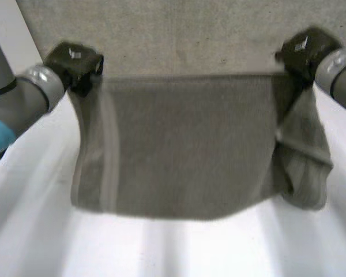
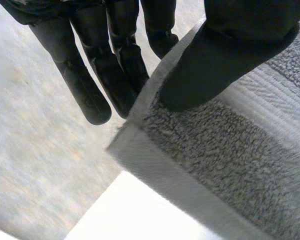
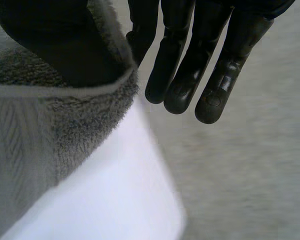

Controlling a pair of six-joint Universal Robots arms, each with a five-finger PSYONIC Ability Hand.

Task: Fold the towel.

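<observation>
You have the grey towel (image 1: 179, 144) hanging as a sheet between the two hands, over the white table (image 1: 34, 231) toward its far edge. Its top edge runs straight and level from hand to hand. You cannot tell from the head view whether the lower hem touches the table.

Left hand (image 1: 75, 63): it grips the towel's top left corner. In the left wrist view the thumb (image 2: 230, 55) presses on the pile just inside the pale border band, and the straight fingers (image 2: 85, 85) lie behind the same corner, so the cloth is pinched between them.

Right hand (image 1: 303, 52): it grips the top right corner. In the right wrist view the thumb (image 3: 55, 40) sits on the towel (image 3: 35, 140) at its hem, and the nearest finger goes behind the edge. The other fingers (image 3: 215, 85) stand straight and clear of the cloth.

Condition of the towel: the left side hangs flat. The right side is bunched, with a loose fold sagging below the right hand.
</observation>
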